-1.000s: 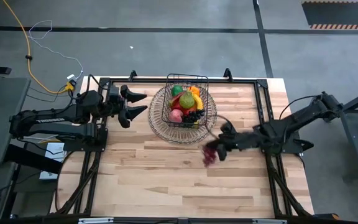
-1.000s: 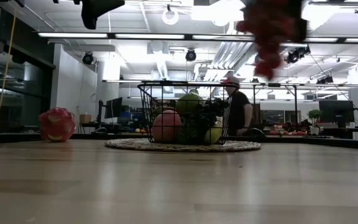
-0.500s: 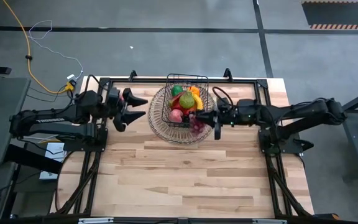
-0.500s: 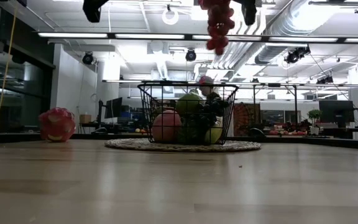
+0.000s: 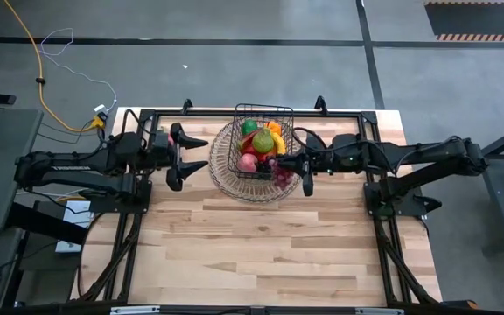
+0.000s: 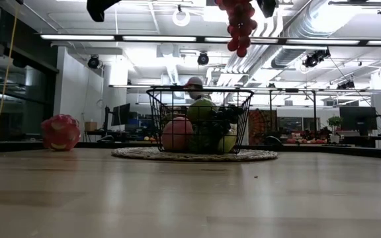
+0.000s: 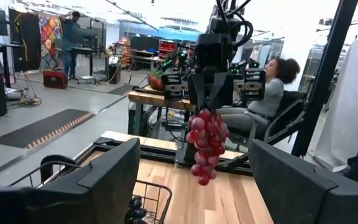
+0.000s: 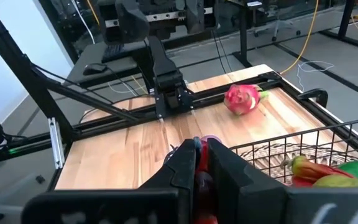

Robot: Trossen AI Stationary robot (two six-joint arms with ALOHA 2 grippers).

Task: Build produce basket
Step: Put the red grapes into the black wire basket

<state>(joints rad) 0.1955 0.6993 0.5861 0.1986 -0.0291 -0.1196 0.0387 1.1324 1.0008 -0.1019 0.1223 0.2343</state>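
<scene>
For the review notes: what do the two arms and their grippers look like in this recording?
Both arms are dark, near-black jointed links. The left arm has pale lettering along its link. The right arm has a black cable looping near its wrist. The left gripper has two dark tapered fingers; the right gripper has two flat, dark, blocky fingers.
</scene>
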